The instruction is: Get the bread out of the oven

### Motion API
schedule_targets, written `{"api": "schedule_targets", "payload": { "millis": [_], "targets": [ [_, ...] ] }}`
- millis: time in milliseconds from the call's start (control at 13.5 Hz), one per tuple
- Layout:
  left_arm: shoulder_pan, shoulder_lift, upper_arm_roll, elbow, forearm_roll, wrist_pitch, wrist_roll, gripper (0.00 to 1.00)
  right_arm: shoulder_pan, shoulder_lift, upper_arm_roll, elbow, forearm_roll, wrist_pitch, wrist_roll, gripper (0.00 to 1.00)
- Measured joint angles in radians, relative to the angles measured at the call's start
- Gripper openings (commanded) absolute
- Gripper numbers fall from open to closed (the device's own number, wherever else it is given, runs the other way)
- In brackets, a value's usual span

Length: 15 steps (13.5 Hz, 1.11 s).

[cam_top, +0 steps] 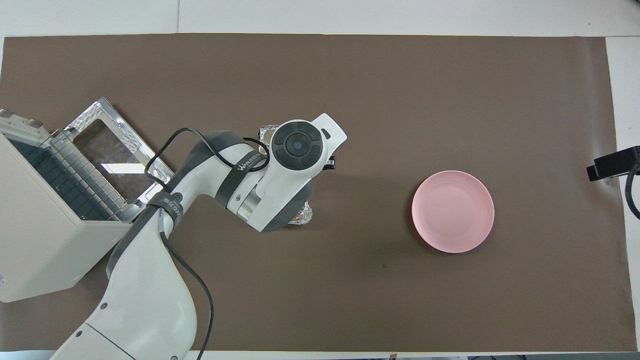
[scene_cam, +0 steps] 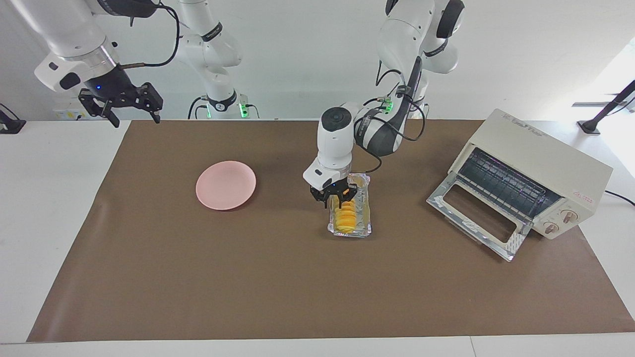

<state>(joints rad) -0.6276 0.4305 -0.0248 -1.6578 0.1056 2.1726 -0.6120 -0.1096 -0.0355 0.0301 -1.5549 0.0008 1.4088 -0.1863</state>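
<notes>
The bread (scene_cam: 346,219), an orange-yellow ridged loaf, lies in a crinkled foil tray (scene_cam: 365,227) on the brown mat in the middle of the table, outside the oven (scene_cam: 540,158). My left gripper (scene_cam: 341,199) is down at the end of the bread nearer to the robots, right on the tray. In the overhead view the left arm hides the bread, and only corners of the foil tray (cam_top: 303,216) show. The oven (cam_top: 45,240) stands at the left arm's end with its glass door (scene_cam: 476,218) dropped open and its rack bare. My right gripper (scene_cam: 136,119) waits, open, raised over the table's edge.
A round pink plate (scene_cam: 225,185) lies bare on the mat toward the right arm's end; it also shows in the overhead view (cam_top: 452,211). The oven's open door (cam_top: 115,150) reaches out over the mat toward the tray.
</notes>
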Motion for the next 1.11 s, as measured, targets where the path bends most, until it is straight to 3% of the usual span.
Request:
{"api": "schedule_targets", "payload": {
  "millis": [296, 593, 741, 1111],
  "targets": [
    [0.242, -0.207, 0.011, 0.035, -0.002, -0.257, 0.064, 1.0, 0.0, -0.011, 0.0, -0.002, 0.0, -0.031, 0.0, 1.0],
    [0.465, -0.411, 0.016, 0.026, -0.058, -0.572, 0.395, 1.0, 0.0, -0.014, 0.0, -0.003, 0.0, -0.063, 0.0, 1.0],
    [0.508, -0.457, 0.016, 0.01, -0.061, -0.666, 0.448, 1.0, 0.0, -0.018, 0.0, -0.003, 0.002, -0.067, -0.001, 1.0],
    [0.53, -0.516, 0.011, -0.046, -0.062, -0.75, 0.483, 1.0, 0.0, -0.024, 0.0, -0.004, 0.006, -0.067, -0.113, 1.0]
  ]
}}
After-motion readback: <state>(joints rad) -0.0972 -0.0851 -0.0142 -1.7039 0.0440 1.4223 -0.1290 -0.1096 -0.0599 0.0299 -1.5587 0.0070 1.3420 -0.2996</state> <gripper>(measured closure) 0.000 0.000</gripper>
